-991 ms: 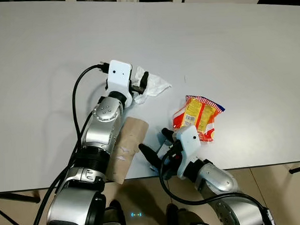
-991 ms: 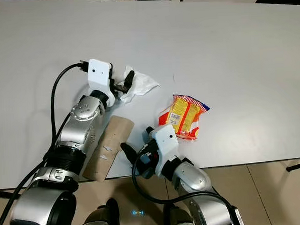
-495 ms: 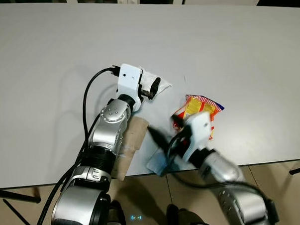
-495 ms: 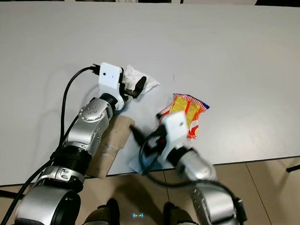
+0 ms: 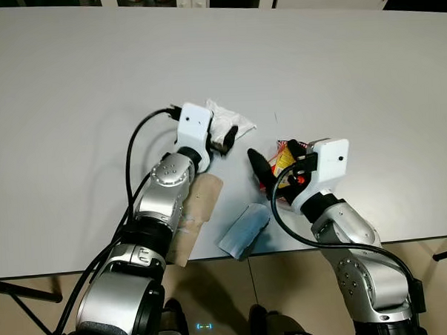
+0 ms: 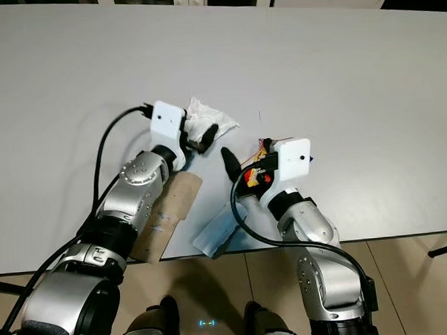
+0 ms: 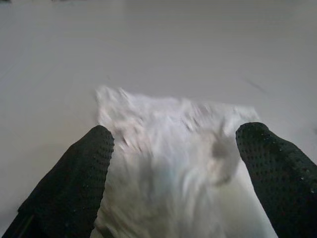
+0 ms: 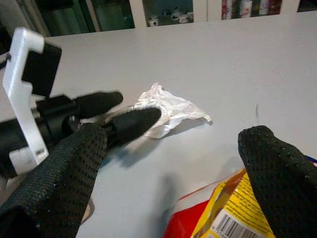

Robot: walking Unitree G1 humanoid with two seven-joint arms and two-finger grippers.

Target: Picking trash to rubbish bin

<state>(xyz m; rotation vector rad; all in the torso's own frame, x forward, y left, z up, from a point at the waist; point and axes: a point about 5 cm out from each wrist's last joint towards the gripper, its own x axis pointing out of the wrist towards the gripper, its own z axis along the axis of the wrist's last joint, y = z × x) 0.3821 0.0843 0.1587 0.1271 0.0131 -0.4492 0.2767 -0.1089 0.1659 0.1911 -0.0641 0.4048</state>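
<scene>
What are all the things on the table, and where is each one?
crumpled tissue: one, white, mid-table, between the left gripper's open fingers
snack packet: one, yellow and red, right of the tissue, under the right gripper
cardboard tube: one, brown, near table edge, beside the left arm
blue packet: one, light blue, at the near edge
table: one, pale grey
left gripper: one, black fingers, open around the tissue
right gripper: one, black fingers, open over the snack packet
</scene>
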